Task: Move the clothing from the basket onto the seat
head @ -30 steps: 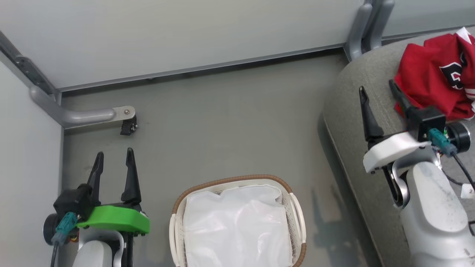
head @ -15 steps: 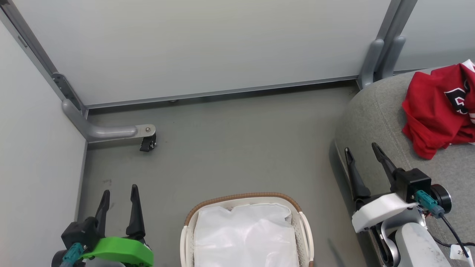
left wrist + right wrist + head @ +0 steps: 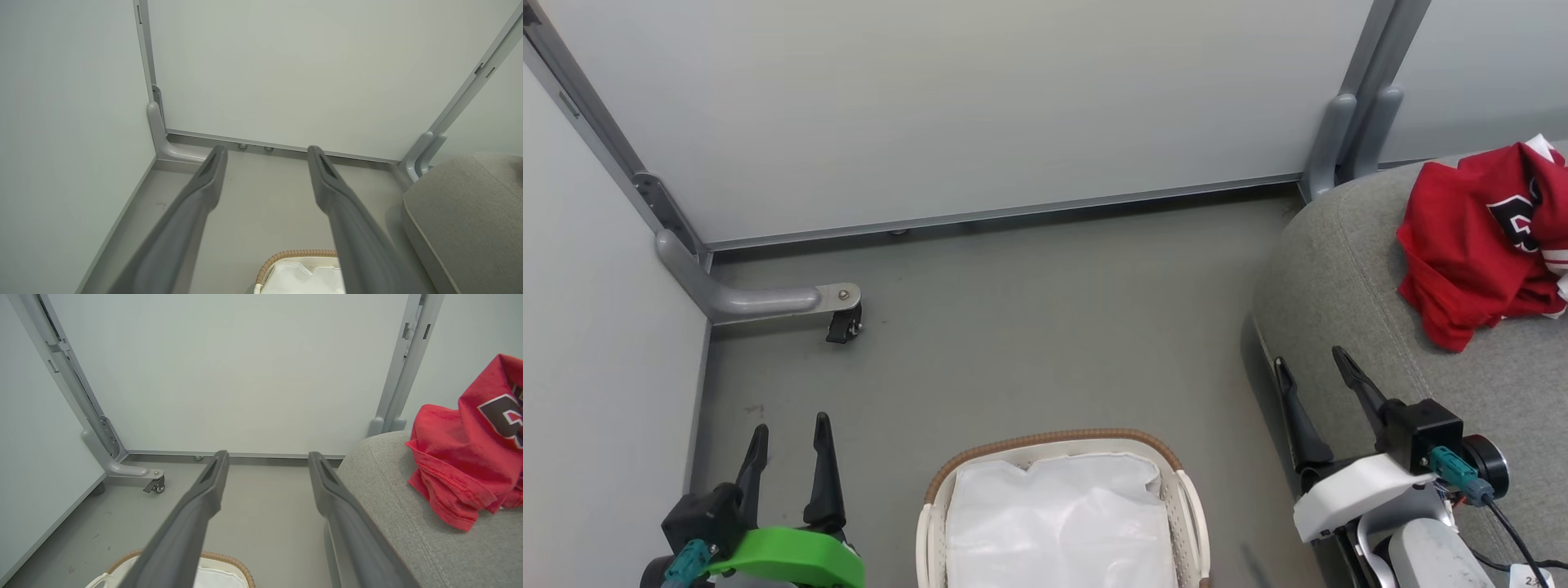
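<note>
- Head view: left tool (image 3: 792,423) wide, holds nothing, above floor (image 3: 1029,327); right tool (image 3: 1309,358) wide, holds nothing, at left edge of seat (image 3: 1339,269). Red clothing (image 3: 1474,245) heaped on seat, in from its rounded far corner, apart from right tool. On floor btwn tools: basket (image 3: 1045,438), white liner (image 3: 1054,523) inside.
- L wrist view: left tool (image 3: 266,148) spread wide; basket (image 3: 294,254) rim below.
- R wrist view: right tool (image 3: 268,454) spread wide; clothing (image 3: 453,465) on seat (image 3: 392,506), to its right.

Right claw (image 3: 1307,358) back from clothing (image 3: 1462,253)
</note>
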